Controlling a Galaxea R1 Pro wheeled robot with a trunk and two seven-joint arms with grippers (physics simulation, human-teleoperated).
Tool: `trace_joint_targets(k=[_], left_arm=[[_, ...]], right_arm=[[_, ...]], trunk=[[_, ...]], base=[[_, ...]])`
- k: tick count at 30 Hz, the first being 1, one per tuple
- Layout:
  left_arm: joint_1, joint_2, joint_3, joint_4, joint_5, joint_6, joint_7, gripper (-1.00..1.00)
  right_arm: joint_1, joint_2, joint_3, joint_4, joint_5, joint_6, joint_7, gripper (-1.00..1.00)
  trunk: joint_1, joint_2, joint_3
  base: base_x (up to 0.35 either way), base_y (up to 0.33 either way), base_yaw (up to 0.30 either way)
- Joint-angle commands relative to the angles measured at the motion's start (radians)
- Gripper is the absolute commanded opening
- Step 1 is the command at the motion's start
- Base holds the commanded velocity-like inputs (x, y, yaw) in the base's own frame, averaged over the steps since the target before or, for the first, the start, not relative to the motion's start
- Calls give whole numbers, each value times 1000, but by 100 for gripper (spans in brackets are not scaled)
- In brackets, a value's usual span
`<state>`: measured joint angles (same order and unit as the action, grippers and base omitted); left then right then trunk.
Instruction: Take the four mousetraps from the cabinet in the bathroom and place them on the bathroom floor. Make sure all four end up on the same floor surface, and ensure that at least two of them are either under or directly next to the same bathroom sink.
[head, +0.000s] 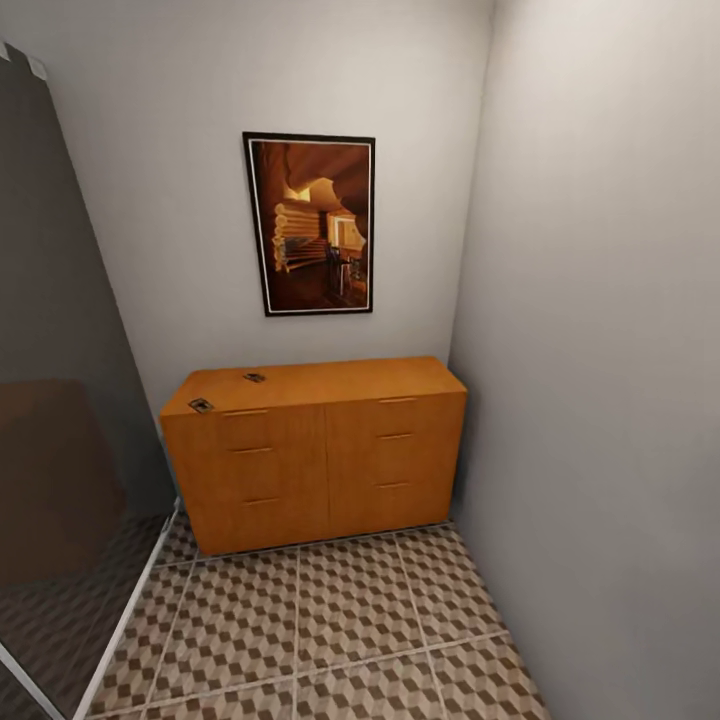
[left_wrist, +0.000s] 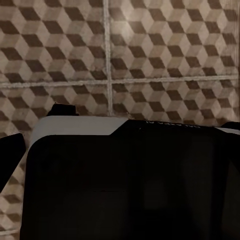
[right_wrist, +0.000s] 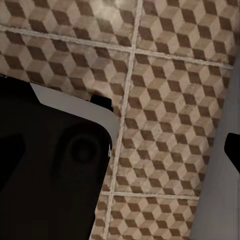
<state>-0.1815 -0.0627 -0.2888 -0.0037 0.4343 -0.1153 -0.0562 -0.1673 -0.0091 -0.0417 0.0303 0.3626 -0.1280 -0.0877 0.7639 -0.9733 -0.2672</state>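
Orange-brown cabinet (head: 320, 460), cube-patterned floor (head: 330, 620)

mousetraps (head: 202, 405) tiny, indistinct; glass panel (head: 60, 480) cropped

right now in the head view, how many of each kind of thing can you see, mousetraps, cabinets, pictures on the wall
mousetraps: 2, one at the front left corner of the cabinet top, one further back
cabinet: 1
framed picture: 1
total: 4
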Motion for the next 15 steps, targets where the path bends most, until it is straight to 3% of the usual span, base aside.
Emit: trace_joint_targets(k=[1, 7, 15], left_arm=[[-1, 0, -8, 2, 11, -4, -4, 100], [-1, 1, -7, 2, 11, -4, -4, 100], [-1, 1, -8, 2, 11, -4, -4, 100]], right_arm=[[-1, 0, -5, 3, 9, -5, -4, 100], [-1, 0, -4, 3, 9, -7, -4, 100], [-1, 0, -4, 3, 10, -10, -4, 100]], trunk=[[0, -1, -1], [0, -1, -1], [0, -1, -1]], base=[[231, -128, 0], [127, -44, 35], [11, -4, 235]])
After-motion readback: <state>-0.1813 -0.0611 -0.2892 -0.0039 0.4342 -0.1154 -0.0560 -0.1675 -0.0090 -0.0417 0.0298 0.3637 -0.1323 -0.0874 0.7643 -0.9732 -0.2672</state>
